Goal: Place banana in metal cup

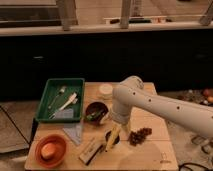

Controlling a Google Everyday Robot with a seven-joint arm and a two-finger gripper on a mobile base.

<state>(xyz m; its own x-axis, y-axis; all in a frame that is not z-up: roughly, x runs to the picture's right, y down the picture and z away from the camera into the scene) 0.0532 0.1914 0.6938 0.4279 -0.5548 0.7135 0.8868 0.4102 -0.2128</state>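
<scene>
The gripper point(120, 126) hangs low over the middle of the pale wooden worktop point(150, 156), and its fingers are open beside the upper end of the small pale-yellow curved banana point(113, 137). The banana's long axis runs steeply down and slightly left from them. Its lower end reaches past the small dark-looking metal cup point(108, 136) directly beneath. The tip is not inside the rim.
</scene>
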